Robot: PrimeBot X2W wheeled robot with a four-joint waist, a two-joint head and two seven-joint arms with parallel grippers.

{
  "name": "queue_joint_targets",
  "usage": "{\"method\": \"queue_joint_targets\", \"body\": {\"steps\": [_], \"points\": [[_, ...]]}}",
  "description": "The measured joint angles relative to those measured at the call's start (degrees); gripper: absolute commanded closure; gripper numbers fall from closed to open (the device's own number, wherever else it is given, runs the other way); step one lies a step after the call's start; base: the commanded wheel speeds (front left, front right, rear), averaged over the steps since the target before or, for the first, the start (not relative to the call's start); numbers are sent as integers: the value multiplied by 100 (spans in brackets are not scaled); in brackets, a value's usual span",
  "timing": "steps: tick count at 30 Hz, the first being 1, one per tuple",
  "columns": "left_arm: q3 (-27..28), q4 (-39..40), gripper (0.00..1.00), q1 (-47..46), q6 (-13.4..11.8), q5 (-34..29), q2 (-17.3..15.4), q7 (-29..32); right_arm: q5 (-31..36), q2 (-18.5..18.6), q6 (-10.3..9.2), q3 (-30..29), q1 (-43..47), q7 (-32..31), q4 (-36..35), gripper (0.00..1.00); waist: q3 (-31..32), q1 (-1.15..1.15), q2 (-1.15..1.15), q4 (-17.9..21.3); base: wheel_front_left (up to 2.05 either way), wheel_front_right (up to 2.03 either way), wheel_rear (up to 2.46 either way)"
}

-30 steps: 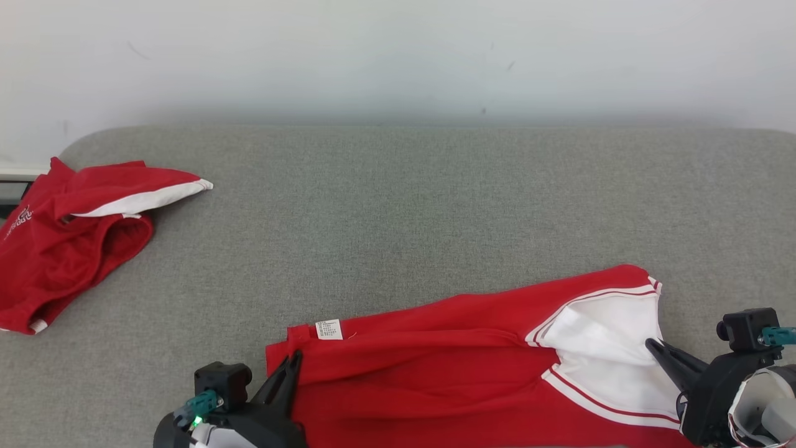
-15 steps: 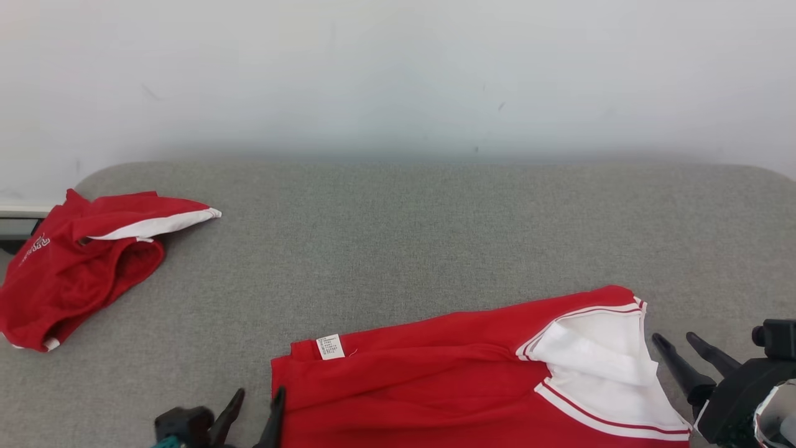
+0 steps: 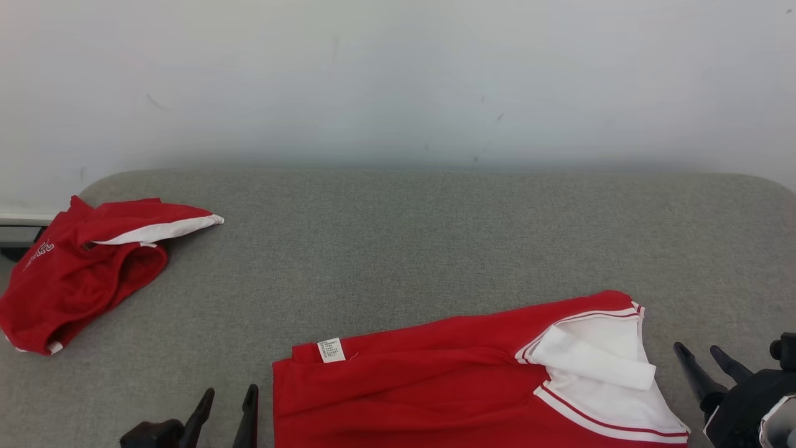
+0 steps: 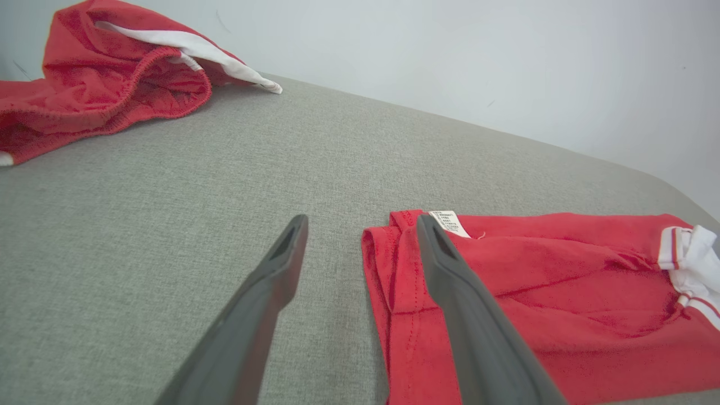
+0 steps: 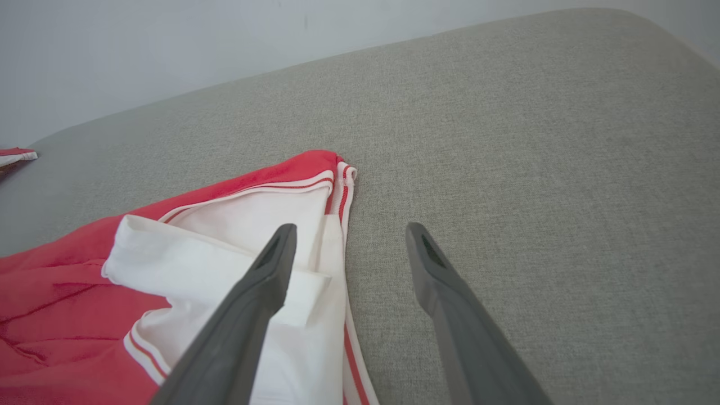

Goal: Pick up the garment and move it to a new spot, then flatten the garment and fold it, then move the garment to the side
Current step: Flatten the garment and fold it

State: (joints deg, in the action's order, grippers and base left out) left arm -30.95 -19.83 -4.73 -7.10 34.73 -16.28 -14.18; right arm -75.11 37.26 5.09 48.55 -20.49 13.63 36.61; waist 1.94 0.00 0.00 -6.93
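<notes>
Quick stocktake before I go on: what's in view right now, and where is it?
garment: one, red with white panel and striped trim, laid out at the near edge, centre to right
label: one, white, on the garment's far left corner
crumpled garment: one, red with white band, far left of the surface
surface: one, grey fabric, under everything
wall: one, pale, behind the surface
left gripper: one, dark, open, holding nothing, just left of the garment's left edge
right gripper: one, dark, open, holding nothing, just right of the white panel
</notes>
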Motion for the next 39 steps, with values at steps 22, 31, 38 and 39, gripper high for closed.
{"method": "queue_joint_targets", "body": {"steps": [22,31,38,39], "points": [[571,641,0,327,-1,-965,715,-15,58,-505,-468,673,-799,-1797,1111,0,-214,1,0,-440,0,0,0],[569,755,0,277,-1,-1163,873,-15,9,-591,-467,743,-1043,-2408,1383,0,-394,0,0,-674,0,0,0],[775,747,0,307,-1,-1202,896,-15,52,-720,-404,835,-1288,-2735,1529,100,-434,1,0,-703,0,0,0],[802,746,0,323,-1,-1202,888,-15,52,-722,-379,834,-1327,-2782,1547,100,-435,0,0,-679,0,0,0]]}}
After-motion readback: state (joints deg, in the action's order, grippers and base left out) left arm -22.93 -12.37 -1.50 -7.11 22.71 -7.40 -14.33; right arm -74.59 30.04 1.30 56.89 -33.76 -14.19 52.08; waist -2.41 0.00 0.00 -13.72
